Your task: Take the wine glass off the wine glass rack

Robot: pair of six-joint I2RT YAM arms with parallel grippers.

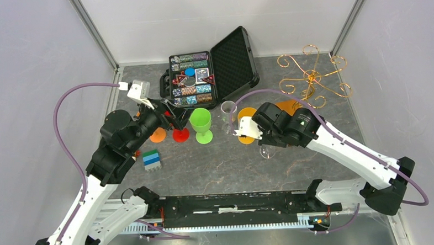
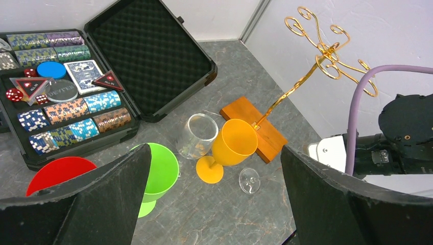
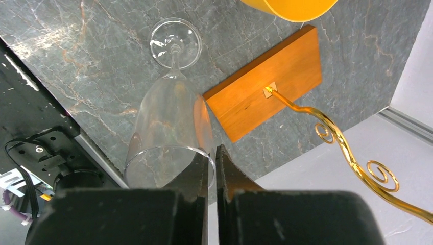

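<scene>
The clear wine glass [image 3: 171, 109] is off the wine glass rack. My right gripper [image 3: 215, 153] is shut on its rim, one finger inside the bowl and one outside. Its foot [image 1: 267, 151] points down at the table just in front of the rack's orange-brown base [image 3: 265, 89]; I cannot tell whether it touches. The foot also shows in the left wrist view [image 2: 249, 180]. The gold wire rack [image 1: 312, 77] stands at the back right with nothing on its scroll arms. My left gripper [image 2: 214, 151] is open and empty above the red glass.
An orange glass [image 2: 232, 145] and a second clear glass [image 2: 196, 135] stand between the grippers. A red glass [image 1: 180, 135] stands under the left gripper. An open black case [image 1: 212, 73] of chips lies at the back. A stack of coloured blocks [image 1: 151, 159] lies front left.
</scene>
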